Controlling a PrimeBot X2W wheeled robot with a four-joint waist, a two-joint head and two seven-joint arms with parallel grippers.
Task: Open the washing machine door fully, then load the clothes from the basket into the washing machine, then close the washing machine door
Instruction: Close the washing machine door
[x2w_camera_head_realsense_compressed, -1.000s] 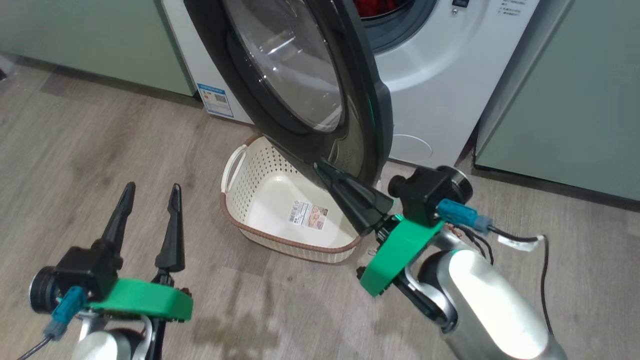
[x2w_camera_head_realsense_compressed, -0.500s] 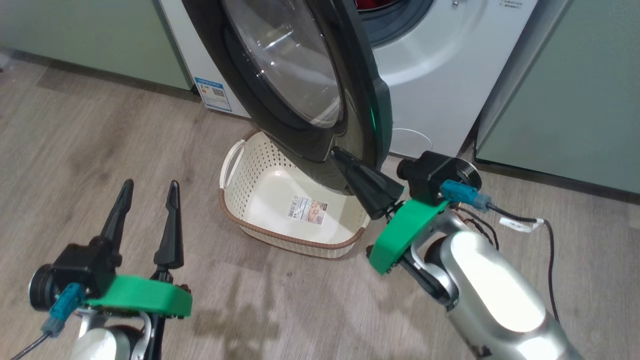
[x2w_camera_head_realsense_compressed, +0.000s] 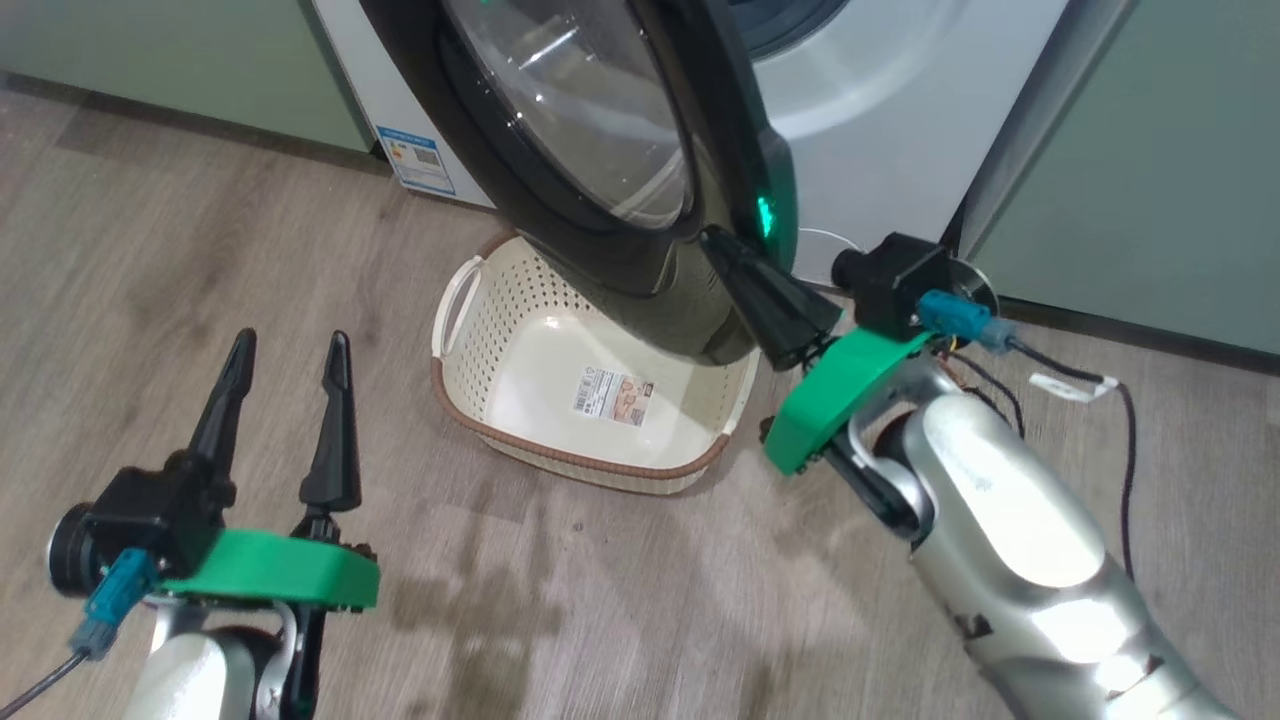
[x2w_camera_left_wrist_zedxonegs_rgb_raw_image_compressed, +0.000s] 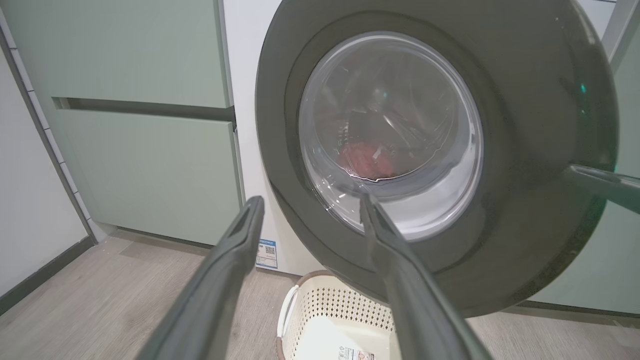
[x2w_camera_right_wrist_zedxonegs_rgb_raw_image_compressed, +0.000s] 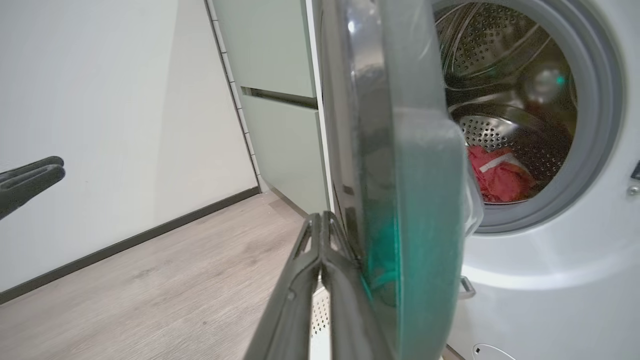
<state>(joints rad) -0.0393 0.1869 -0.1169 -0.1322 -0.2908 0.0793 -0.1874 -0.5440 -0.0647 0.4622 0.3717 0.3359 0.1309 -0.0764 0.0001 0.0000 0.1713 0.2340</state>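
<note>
the right gripper has its fingers pressed together, tips against the outer face of the washing machine door near its lower free edge. the door stands partly open above the basket, which sits on the wooden floor with its label sticker showing. the red clothes lie in the drum of the washing machine. the left gripper hovers low and well apart from the door, fingers spread with nothing between them.
</note>
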